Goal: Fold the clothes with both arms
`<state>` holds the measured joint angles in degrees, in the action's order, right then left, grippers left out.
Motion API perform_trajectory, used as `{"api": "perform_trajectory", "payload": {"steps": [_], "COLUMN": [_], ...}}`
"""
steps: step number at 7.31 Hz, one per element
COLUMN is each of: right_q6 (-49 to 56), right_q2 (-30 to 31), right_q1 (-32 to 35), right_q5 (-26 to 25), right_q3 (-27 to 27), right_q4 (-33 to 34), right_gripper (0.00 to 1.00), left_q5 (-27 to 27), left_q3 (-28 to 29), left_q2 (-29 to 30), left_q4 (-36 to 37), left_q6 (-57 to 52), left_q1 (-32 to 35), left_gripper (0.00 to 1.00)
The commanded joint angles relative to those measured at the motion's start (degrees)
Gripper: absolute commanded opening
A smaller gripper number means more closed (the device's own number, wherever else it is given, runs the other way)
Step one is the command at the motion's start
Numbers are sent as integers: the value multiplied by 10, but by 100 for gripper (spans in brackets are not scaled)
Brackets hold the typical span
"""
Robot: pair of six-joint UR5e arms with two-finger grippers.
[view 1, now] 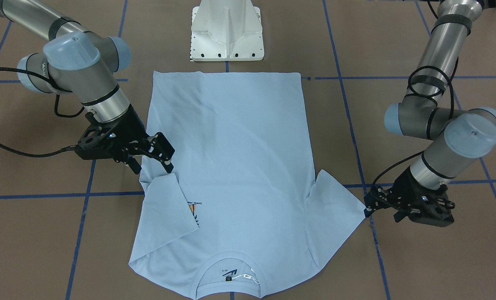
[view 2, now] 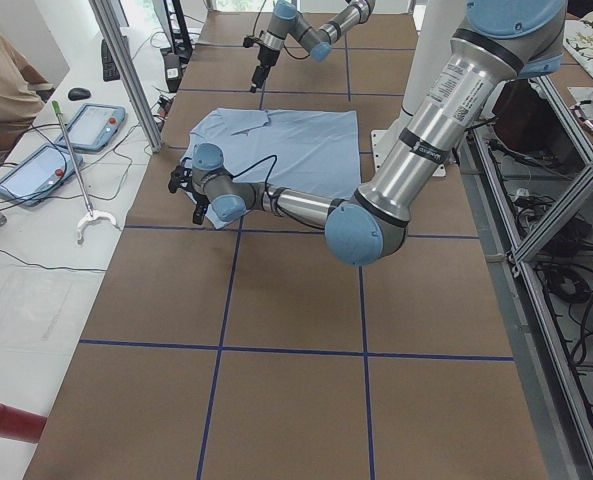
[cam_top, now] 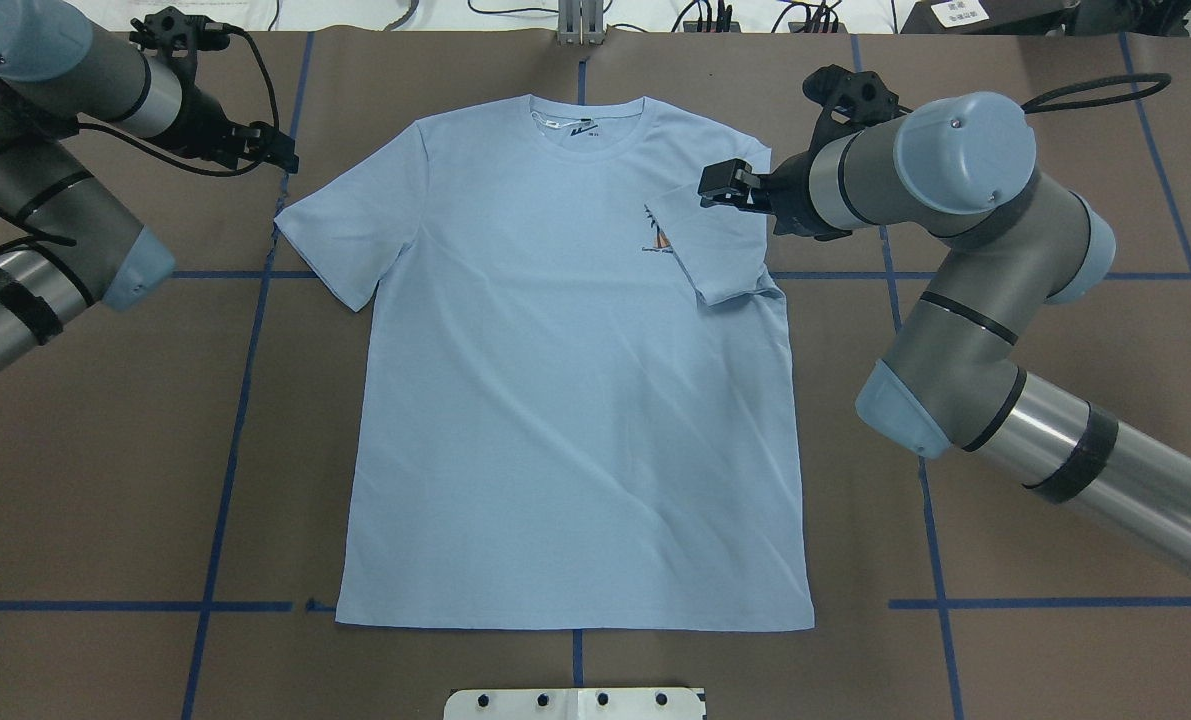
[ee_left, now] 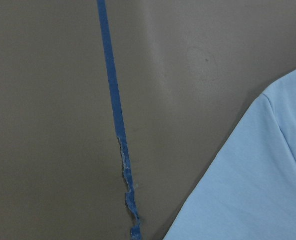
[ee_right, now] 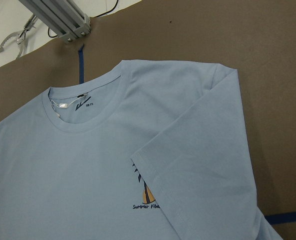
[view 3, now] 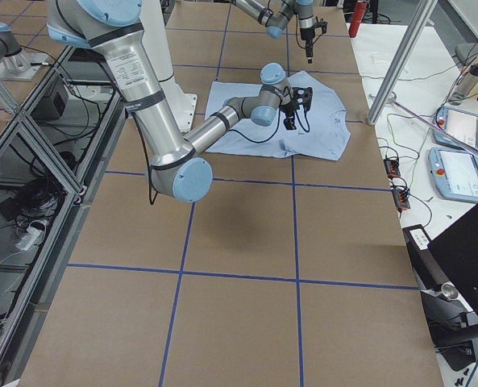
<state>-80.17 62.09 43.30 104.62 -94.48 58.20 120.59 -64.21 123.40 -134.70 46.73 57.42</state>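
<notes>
The light blue T-shirt lies flat on the brown table, collar away from the robot. One sleeve is folded inward over the chest and half covers the palm-tree print. My right gripper hovers open well above that folded sleeve, holding nothing. The other sleeve lies spread out. Beside its tip sits my left gripper, low to the table, fingers apart, gripping nothing. The left wrist view shows the sleeve, bare table and a blue tape line.
The white pedestal base stands at the shirt's hem side. Blue tape lines cross the table. An aluminium post rises beyond the collar. A person sits at a side bench with tablets.
</notes>
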Motion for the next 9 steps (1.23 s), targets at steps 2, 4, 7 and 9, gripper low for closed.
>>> {"api": "perform_trajectory", "payload": {"steps": [2,4,7,9], "right_q6": [13,35,90,90], "right_q2": [53,59,59,59], "right_q1": [18,29,56,60], "right_q5": [27,34,45,49], "right_q3": [-37,-35,-22,-13], "right_q4": [0,0,4,6], "right_gripper": [100,100,100,100], "left_q5": [-33,-33,-33,-29], "left_q3": [21,19,14,14], "left_q2": [17,6,-10,-10], "left_q4": [5,10,22,23], "left_q6": [2,2,3,4], "left_q1": [-20,-24,-24,-36], "left_gripper": [81,65,65,65]}}
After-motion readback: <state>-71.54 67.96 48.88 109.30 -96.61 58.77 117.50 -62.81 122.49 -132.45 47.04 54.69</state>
